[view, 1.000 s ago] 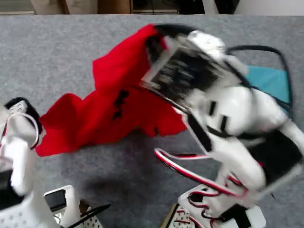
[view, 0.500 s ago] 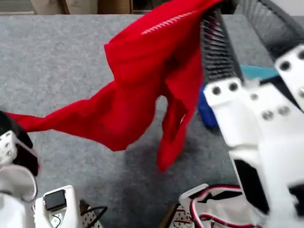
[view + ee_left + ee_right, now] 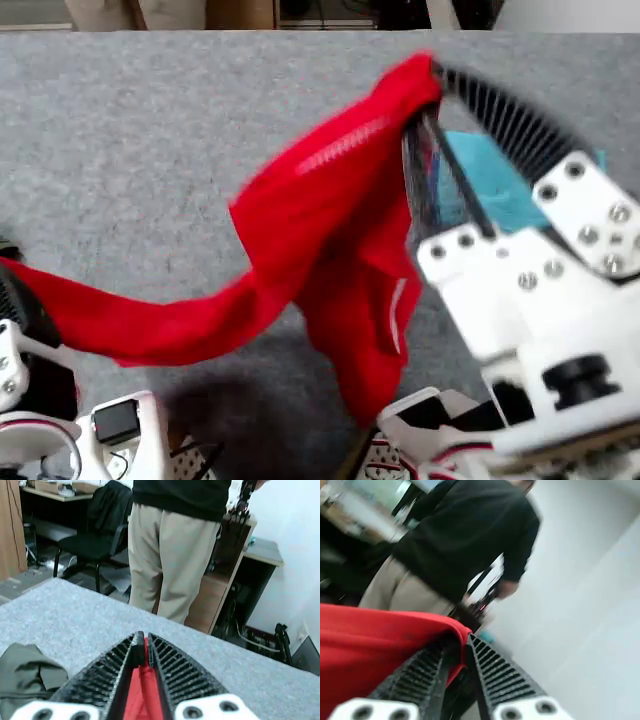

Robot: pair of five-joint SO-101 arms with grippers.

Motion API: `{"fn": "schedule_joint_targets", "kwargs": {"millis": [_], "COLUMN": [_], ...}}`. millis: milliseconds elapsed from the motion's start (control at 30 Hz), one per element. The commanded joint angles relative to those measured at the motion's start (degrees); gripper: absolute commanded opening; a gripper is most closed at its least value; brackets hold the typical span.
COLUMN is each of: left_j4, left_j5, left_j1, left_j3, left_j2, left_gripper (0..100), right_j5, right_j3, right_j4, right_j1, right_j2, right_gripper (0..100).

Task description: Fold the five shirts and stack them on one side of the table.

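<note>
Grey table [image 3: 130, 130]. Red shirt [image 3: 320, 230] hangs above it, strung sagging between both arms. Teal shirt [image 3: 495, 185] lies flat under the right end. Right gripper [image 3: 462, 639] and left gripper [image 3: 141, 640] each clamped on red fabric. Risk: the thin edge pinches slip and the shirt drops bunched onto the teal one.

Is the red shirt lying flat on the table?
No, the red shirt hangs bunched in the air, pinched at one end by the right gripper and at the other by the left gripper.
</note>
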Motion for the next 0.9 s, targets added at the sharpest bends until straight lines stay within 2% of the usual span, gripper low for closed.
{"fn": "schedule_joint_targets", "kwargs": {"millis": [0, 167, 267, 467, 633, 767, 867], "left_j4": [-2.2, -3.8, -9.2, -30.0, -48.6, -62.7, -72.9], "left_j5": [-0.7, -0.5, -0.4, -0.4, -0.5, -0.4, -0.4], "left_j1": [0.3, 0.4, 0.4, 0.4, 0.3, 0.3, 0.3], "left_j3": [-1.2, 5.2, 15.1, 37.1, 50.3, 57.4, 60.4], "left_j2": [0.7, 0.7, 0.7, 0.7, 0.8, 2.9, 7.8], "left_gripper": [2, 2, 2, 2, 2, 2, 2], "right_j5": [1.7, 3.3, 3.5, 3.6, 3.6, 3.1, 0.2], "right_j3": [-1.0, 7.5, 18.9, 47.2, 68.5, 76.0, 75.8], "right_j4": [6.9, 7.8, 4.5, -22.8, -47.6, -65.5, -73.1], "right_j1": [-2.9, -3.0, -1.9, 4.3, 4.5, 4.5, 4.8], "right_j2": [-0.5, -0.4, -0.4, -0.4, 1.3, 7.6, 13.9], "right_gripper": [0.8, 0.6, 0.6, 0.7, 0.7, 0.5, 0.5]}}
